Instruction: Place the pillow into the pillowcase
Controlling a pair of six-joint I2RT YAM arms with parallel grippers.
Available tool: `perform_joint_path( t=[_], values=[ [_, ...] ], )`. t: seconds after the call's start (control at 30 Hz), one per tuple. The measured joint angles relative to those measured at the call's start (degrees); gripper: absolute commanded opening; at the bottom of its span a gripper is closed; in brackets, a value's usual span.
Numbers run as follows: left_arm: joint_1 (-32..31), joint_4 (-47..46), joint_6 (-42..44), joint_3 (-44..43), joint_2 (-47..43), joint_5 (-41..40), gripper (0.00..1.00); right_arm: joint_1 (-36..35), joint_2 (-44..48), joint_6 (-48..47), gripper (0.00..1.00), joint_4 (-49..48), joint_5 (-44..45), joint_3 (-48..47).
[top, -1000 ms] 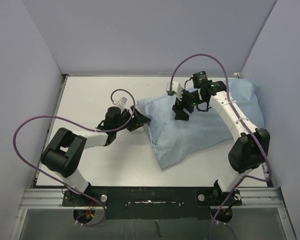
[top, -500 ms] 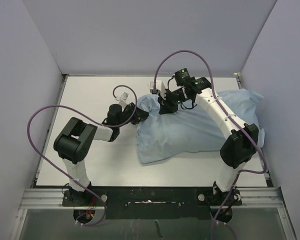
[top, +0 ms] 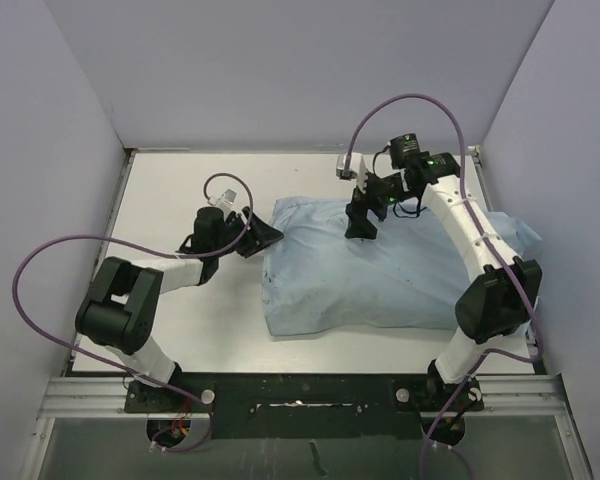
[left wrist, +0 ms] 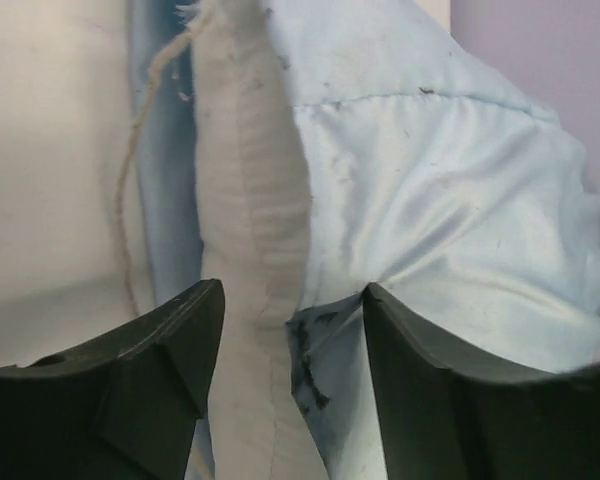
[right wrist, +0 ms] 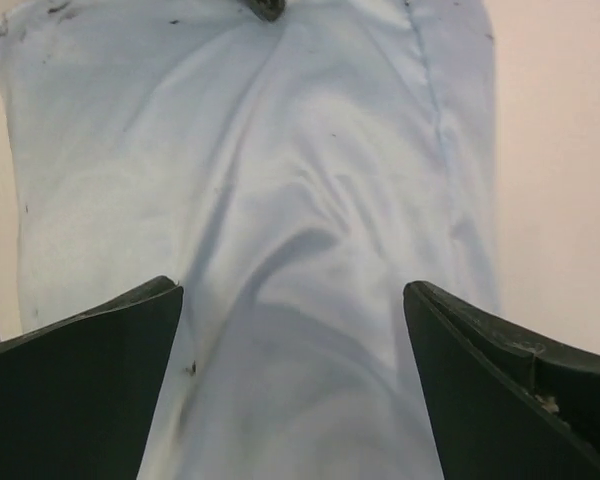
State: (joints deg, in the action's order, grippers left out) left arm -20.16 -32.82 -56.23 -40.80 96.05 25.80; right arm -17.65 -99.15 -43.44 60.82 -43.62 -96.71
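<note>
Pillow (left wrist: 250, 250) looks nearly inside the pillowcase (top: 380, 280), only its end peeking out between the spread left fingers (left wrist: 160, 360), right fingers (right wrist: 90, 340) wide apart above, so next I'd let go and draw both arms back.

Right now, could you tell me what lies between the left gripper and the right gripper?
In the top view, the pillowcase fills the stretch with its stuffed left end, between the left gripper and the right gripper.

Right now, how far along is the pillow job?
Mostly done: the pillowcase looks stuffed along its length. In hand: the left gripper straddles the pillow edge showing at the open end; the right gripper hangs open above. Left: let go and draw both arms back.
</note>
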Motion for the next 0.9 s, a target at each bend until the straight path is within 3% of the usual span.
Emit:
perform_joint_path(
  t=[0.17, 0.37, 0.5, 0.73, 0.9],
  values=[
    [4.0, 15.61, 8.28, -1.92, -9.7, -3.65, 0.97, 1.42, 4.46, 0.52, 0.98, 0.74, 7.87, -5.68],
    [12.5, 21.9, 11.41, -4.68, -28.17, -4.44, 0.98, 13.75, 2.75, 14.75, 0.98, -2.54, 11.28, -17.35],
    [16.44, 31.06, 14.08, -16.76, -31.67, -2.62, 0.98, 21.11, 2.73, 22.91, 0.98, -5.31, 11.54, -21.14],
    [16.46, 50.27, 23.85, -42.66, -31.52, -1.05, 0.98, 20.57, 5.73, 31.28, 0.98, -8.98, 12.85, -24.11],
    [16.46, 56.87, 26.84, -49.53, -31.78, -1.03, 0.98, 20.44, 10.62, 38.21, 0.98, -10.73, 16.83, -22.86]
  ],
)
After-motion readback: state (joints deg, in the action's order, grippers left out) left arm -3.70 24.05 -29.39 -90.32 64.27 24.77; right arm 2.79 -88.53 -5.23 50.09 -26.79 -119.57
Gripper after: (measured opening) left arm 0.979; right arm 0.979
